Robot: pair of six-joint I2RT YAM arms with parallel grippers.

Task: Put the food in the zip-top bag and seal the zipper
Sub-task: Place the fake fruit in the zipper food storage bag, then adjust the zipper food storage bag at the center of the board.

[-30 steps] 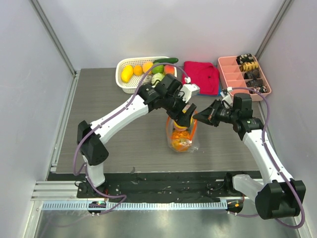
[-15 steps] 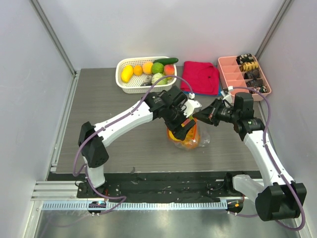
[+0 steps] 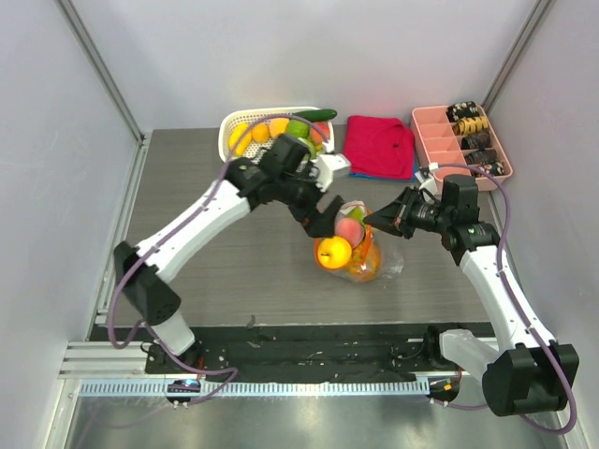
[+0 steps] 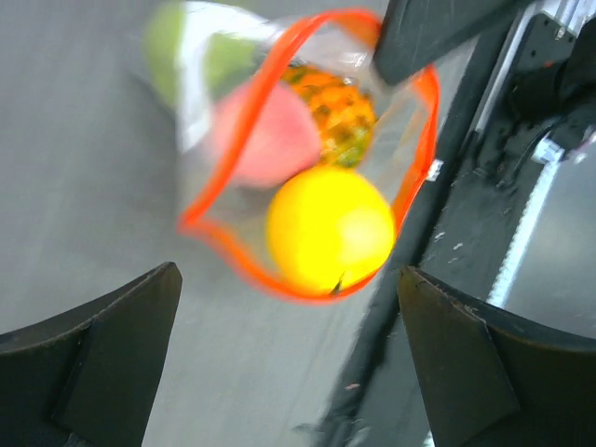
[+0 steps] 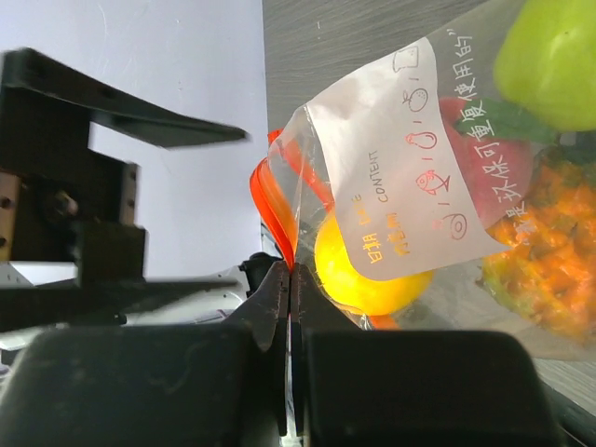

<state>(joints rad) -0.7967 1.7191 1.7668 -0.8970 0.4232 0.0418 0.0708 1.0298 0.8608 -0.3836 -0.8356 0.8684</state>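
The zip-top bag (image 3: 367, 262) stands on the table with its mouth held open. Its zipper (image 4: 228, 256) forms an orange-red loop. A round yellow fruit (image 3: 334, 252) sits in the mouth, with a pink one (image 3: 349, 229) and a frilly orange one (image 4: 340, 116) deeper in. A green fruit (image 5: 549, 56) also shows through the plastic. My left gripper (image 3: 328, 223) is open and empty just above and left of the mouth. My right gripper (image 5: 291, 272) is shut on the zipper strip (image 5: 270, 200) at the mouth's right edge. The whitish label (image 5: 419, 177) faces the right wrist camera.
A white slotted basket (image 3: 234, 159) with several more fruit stands at the back, partly behind my left arm. A red cloth (image 3: 379, 145) lies to its right. A pink compartment tray (image 3: 438, 140) with dark items sits at the back right.
My left gripper has drawn up and back-left out of the bag's mouth and is now open. The yellow fruit now lies in the mouth. The right gripper has kept its hold.
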